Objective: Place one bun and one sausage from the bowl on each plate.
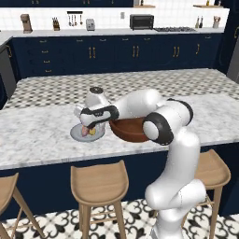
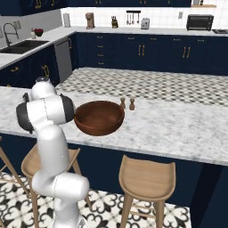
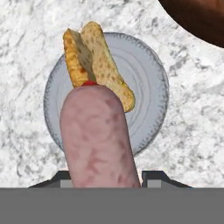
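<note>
Hovering over the grey plate [image 1: 79, 135] in the left base view, the tool [image 1: 89, 130] hangs low above the marble worktop [image 1: 37, 130], with a pinkish sausage [image 1: 84, 130] and something yellow showing beneath it. The bowl [image 1: 128, 130] sits just beside the plate, toward the arm's elbow. Judging by this, the step in hand is delivering a sausage to the grey plate.

From the right base view, the bowl [image 2: 99, 116] stands on the worktop [image 2: 178, 124] with two small shakers [image 2: 127, 103] just behind it; the arm's shoulder blocks the plate, and what the bowl contains cannot be told.

Through the hand view, the sausage [image 3: 98, 135] rises between the two finger tips, which stand partly closed and appear to clamp its near end. Beyond it lies the grey plate [image 3: 148, 87], already carrying a bun [image 3: 94, 61] split open, its far end overhanging the rim. The sausage points right at the bun. The next move probably calls for lowering a little and releasing so the sausage settles on the plate beside or in the bun.
</note>
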